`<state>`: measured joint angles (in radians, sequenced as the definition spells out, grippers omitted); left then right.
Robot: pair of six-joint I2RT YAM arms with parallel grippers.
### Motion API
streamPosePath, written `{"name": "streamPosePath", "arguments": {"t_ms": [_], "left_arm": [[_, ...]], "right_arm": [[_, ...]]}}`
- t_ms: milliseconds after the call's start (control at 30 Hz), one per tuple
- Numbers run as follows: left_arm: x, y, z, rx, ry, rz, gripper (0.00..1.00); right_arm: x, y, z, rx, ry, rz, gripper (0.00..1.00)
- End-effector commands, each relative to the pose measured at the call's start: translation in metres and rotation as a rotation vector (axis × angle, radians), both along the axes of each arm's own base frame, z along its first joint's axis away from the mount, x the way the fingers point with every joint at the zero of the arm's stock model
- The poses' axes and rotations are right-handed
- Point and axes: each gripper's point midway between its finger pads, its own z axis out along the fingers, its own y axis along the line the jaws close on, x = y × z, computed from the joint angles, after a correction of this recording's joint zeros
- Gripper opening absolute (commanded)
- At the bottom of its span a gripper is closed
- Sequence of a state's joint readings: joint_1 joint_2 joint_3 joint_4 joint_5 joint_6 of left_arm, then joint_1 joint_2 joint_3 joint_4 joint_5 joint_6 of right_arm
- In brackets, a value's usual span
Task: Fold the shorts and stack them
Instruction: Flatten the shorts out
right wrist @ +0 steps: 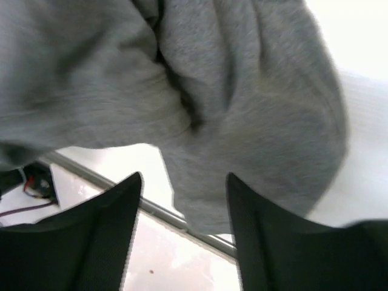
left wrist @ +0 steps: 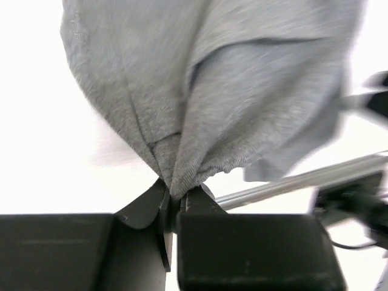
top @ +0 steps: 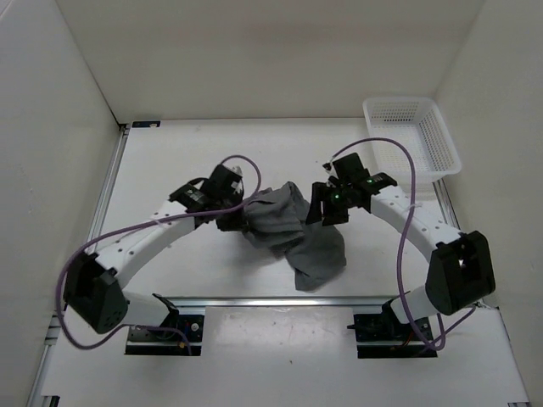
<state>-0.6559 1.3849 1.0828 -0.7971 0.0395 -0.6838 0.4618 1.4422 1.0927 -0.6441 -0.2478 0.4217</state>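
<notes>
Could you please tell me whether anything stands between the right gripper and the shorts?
Nothing visible does. The open right gripper faces the shorts directly; the left gripper pinches another part, and the basket stands well aside.

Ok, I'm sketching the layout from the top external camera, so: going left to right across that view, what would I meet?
left hand, shut on the cloth -> shorts, bunched between the arms -> right hand, open -> white mesh basket at the far right
</notes>
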Motion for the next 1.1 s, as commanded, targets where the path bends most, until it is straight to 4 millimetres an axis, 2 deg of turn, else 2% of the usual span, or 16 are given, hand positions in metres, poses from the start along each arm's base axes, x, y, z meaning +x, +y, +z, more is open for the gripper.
{"name": "streamPosePath", "arguments": {"t_ms": [0, 33, 67, 133, 167, 233, 267, 333, 467, 500, 533, 567, 600, 767, 967, 1067], "left_arm": [[0.016, 0.016, 0.067, -0.032, -0.160, 0.036, 0.10], [0.014, 0.017, 0.075, -0.037, -0.167, 0.036, 0.10], [0.018, 0.015, 0.089, -0.051, -0.195, 0.028, 0.10], [0.020, 0.014, 0.097, -0.050, -0.203, 0.021, 0.10], [0.022, 0.013, 0.098, -0.041, -0.204, 0.010, 0.10], [0.029, 0.015, 0.112, -0.041, -0.234, 0.018, 0.10], [0.029, 0.015, 0.113, -0.031, -0.230, 0.009, 0.10], [0.037, 0.017, 0.124, -0.029, -0.256, 0.022, 0.10], [0.047, 0.026, 0.140, -0.022, -0.277, 0.041, 0.10], [0.050, 0.025, 0.143, -0.021, -0.285, 0.034, 0.10], [0.053, 0.029, 0.150, -0.022, -0.300, 0.042, 0.10], [0.055, 0.032, 0.154, -0.032, -0.305, 0.051, 0.10], [0.055, 0.030, 0.154, -0.034, -0.294, 0.044, 0.10], [0.061, 0.034, 0.166, -0.058, -0.310, 0.043, 0.10], [0.063, 0.033, 0.174, -0.075, -0.312, 0.041, 0.10], [0.063, 0.036, 0.176, -0.074, -0.313, 0.050, 0.10]], "right_arm": [[0.004, 0.034, 0.013, 0.051, -0.037, 0.078, 0.66], [0.002, 0.040, 0.009, 0.048, -0.020, 0.088, 0.76], [-0.003, 0.049, 0.007, 0.049, -0.021, 0.117, 0.77], [-0.005, 0.058, 0.004, 0.043, -0.018, 0.132, 0.77], [-0.008, 0.065, 0.002, 0.030, -0.022, 0.152, 0.72], [-0.006, 0.067, -0.001, -0.012, -0.051, 0.149, 0.53], [-0.009, 0.070, -0.002, -0.027, -0.061, 0.161, 0.48], [-0.009, 0.073, -0.003, -0.044, -0.085, 0.162, 0.46], [-0.016, 0.083, -0.005, -0.022, -0.134, 0.202, 0.63], [-0.012, 0.088, -0.002, 0.007, -0.163, 0.191, 0.67], [-0.015, 0.091, 0.003, 0.028, -0.190, 0.202, 0.70], [-0.023, 0.093, -0.003, 0.040, -0.182, 0.223, 0.74], [-0.019, 0.097, 0.000, 0.064, -0.214, 0.221, 0.79], [-0.026, 0.122, -0.004, 0.097, -0.256, 0.298, 0.82], [-0.031, 0.159, 0.010, 0.151, -0.334, 0.386, 0.81], [-0.027, 0.169, 0.006, 0.161, -0.394, 0.363, 0.81]]}}
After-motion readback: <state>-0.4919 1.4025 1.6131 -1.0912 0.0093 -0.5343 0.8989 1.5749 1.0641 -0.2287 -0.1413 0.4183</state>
